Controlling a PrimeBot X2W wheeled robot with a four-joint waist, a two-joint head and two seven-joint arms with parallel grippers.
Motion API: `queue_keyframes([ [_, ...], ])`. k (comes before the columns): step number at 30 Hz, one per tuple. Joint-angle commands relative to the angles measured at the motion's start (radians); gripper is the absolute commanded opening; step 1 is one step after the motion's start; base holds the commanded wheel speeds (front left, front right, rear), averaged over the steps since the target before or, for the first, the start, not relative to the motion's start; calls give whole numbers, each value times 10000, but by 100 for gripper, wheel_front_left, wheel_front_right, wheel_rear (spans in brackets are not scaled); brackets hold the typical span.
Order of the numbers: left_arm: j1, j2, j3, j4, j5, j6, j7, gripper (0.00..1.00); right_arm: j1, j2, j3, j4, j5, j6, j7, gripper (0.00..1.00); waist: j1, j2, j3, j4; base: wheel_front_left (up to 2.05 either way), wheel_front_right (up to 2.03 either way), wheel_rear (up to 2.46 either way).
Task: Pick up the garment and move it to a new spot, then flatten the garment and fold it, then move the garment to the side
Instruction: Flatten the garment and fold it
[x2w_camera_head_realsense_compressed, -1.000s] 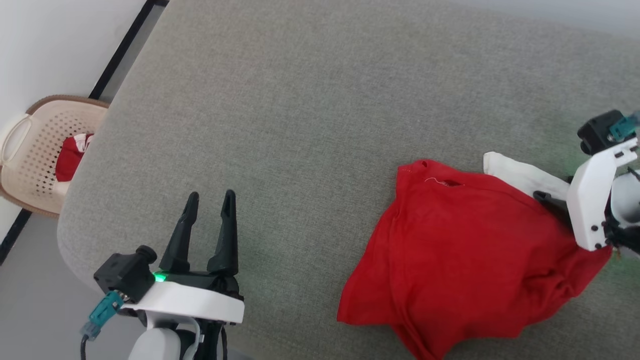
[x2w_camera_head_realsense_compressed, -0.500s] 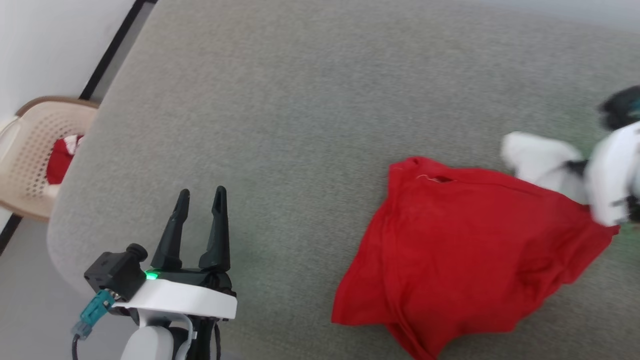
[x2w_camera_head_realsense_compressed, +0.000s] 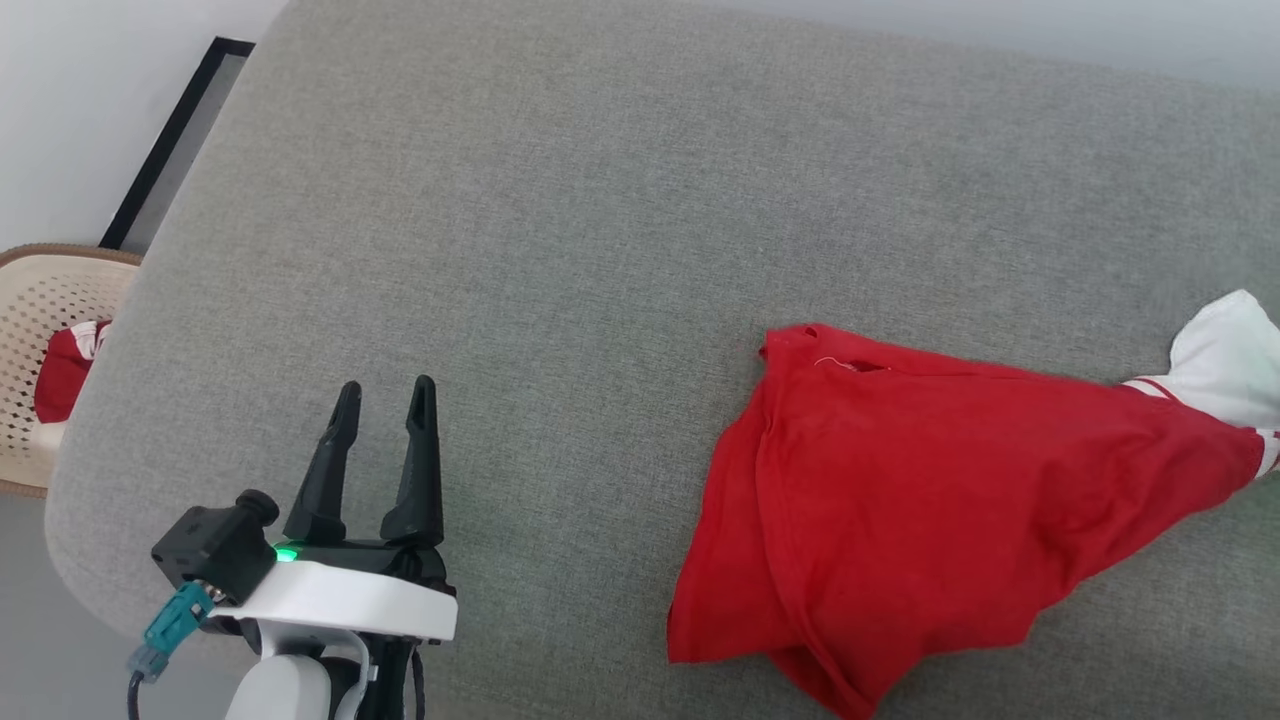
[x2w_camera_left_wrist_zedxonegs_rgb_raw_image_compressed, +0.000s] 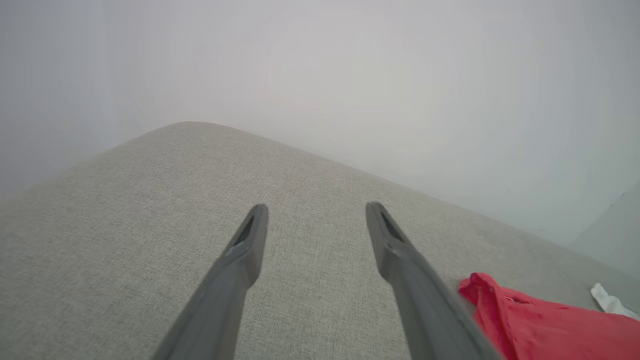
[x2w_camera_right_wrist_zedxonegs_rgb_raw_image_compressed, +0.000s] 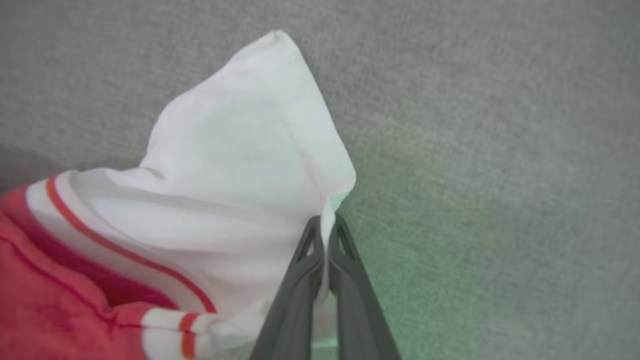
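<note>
One red T-shirt, the garment (x2w_camera_head_realsense_compressed: 930, 520), lay rumpled on a grey upholstered surface (x2w_camera_head_realsense_compressed: 560, 200), at 4 o'clock in the head view. Its long axis ran from a bunched red corner at 8 o'clock to one white sleeve at 2 o'clock, at that view's right edge. The neck opening faced 11 o'clock.

Two grippers were at work. The left gripper (x2w_camera_head_realsense_compressed: 386, 385) hovered at 8 o'clock above the grey surface, well apart from the shirt. Its two dark fingers stood wide apart with nothing between them and pointed to 12 o'clock.

The right wrist view gave the detail of the grip. There the right gripper (x2w_camera_right_wrist_zedxonegs_rgb_raw_image_compressed: 327, 222) had its two fingers pressed together on a fold at the edge of the white sleeve. The garment (x2w_camera_right_wrist_zedxonegs_rgb_raw_image_compressed: 240, 175) fanned from the fingertips toward 10 o'clock, with thin red stripes where white met red at 8 o'clock.

The left wrist view showed the left gripper (x2w_camera_left_wrist_zedxonegs_rgb_raw_image_compressed: 315, 210) open over bare grey fabric, the garment (x2w_camera_left_wrist_zedxonegs_rgb_raw_image_compressed: 540, 330) at 4 o'clock.

The head view also took in one beige perforated basket (x2w_camera_head_realsense_compressed: 50, 300) at 9 o'clock, beside the surface, with one red-and-white cloth (x2w_camera_head_realsense_compressed: 65, 365) inside.
</note>
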Motion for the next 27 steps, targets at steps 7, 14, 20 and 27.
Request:
queue_keyframes([
  [7,-220,302,-362,183,-113,-26,-53,100,763,1205,-818,168,-639,-4,-445,100,-1,0,-54,-199,0,0,0],
  [14,-827,923,-962,204,-850,-27,580,100,653,1724,-1451,-661,-1190,-5,-1039,100,-1,0,-263,-637,0,0,0],
  [20,-1795,1833,-1800,-142,-1687,-27,2126,100,1079,2514,-2257,-2057,-1748,-5,-1854,100,-1,0,-493,-1381,0,0,0],
  [27,-3254,2813,-2619,-237,-2518,-27,4462,100,1817,3547,-2889,-3788,-2555,-5,-3126,100,-1,0,-608,-2418,0,0,0],
])
